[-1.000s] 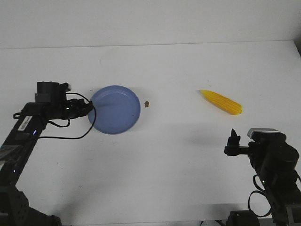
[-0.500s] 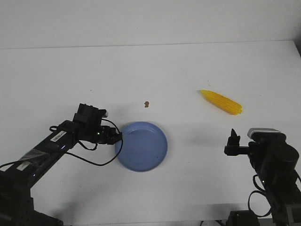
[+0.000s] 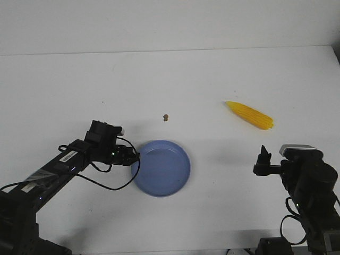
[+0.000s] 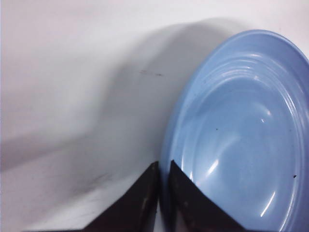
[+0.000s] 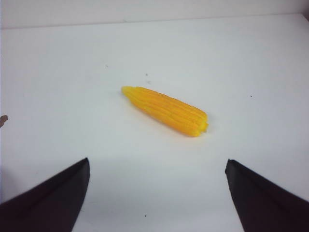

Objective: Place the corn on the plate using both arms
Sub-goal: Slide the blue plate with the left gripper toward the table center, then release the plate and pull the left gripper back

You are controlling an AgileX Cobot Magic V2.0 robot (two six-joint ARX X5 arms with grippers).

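The periwinkle-blue plate (image 3: 162,168) (image 4: 236,140) lies near the middle of the white table, towards the front. My left gripper (image 3: 134,157) (image 4: 162,163) is shut on the plate's left rim, one finger inside the rim and one outside. The yellow corn (image 3: 249,115) (image 5: 165,110) lies on the table at the right, its pointed end towards the left. My right gripper (image 3: 262,160) (image 5: 157,166) is open, hanging nearer the front edge than the corn, with nothing between its fingers.
A tiny brown speck (image 3: 166,117) lies on the table just beyond the plate. The table's far edge meets a pale wall (image 3: 170,21). The left arm's black cable (image 3: 114,183) loops beside the plate.
The left arm has dragged the plate from further back, just left of centre, towards the front centre; over the last half second it shifted only slightly. The right arm and corn have not moved.
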